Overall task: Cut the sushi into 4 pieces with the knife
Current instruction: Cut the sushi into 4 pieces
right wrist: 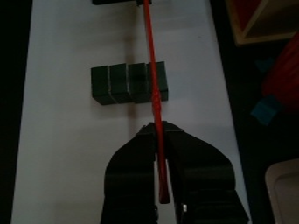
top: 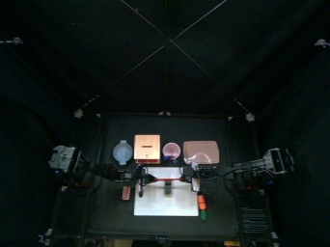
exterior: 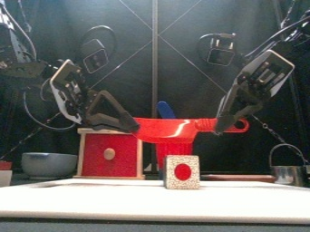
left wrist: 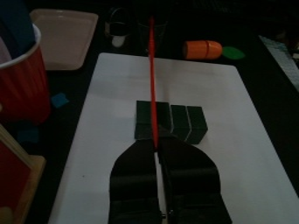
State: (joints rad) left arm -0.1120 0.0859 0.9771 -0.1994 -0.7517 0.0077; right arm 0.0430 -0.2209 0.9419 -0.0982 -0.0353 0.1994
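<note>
Left pincer (left wrist: 158,145): closed on one end of the red knife (left wrist: 153,79), reaching in from the left over the board (left wrist: 222,96)
Right pincer (right wrist: 159,131): closed on the knife's other end, reaching in from the right, facing the left pincer
Knife: held level between the two pincers, its thin edge turned down, lined up across the roll (right wrist: 117,81)
Roll: lay on the white board under the knife, four dark green blocks side by side and touching; the blade crossed it near the seam before one end block
Contact: in the front view the knife appeared clear above the roll; the edge was not touching it
Board: lay flat on the desk (top: 110,217), near the front
Behind the board: a blue-grey bowl (exterior: 46,163), a wooden box (exterior: 109,154) with a red drawer front, a red cup (left wrist: 17,79) and a pink tray (left wrist: 65,35) stood in a row
Beside the board: an orange toy (left wrist: 202,48) sat on the desk
Right side: a metal cutter (exterior: 287,174) stood near the desk's edge
</note>
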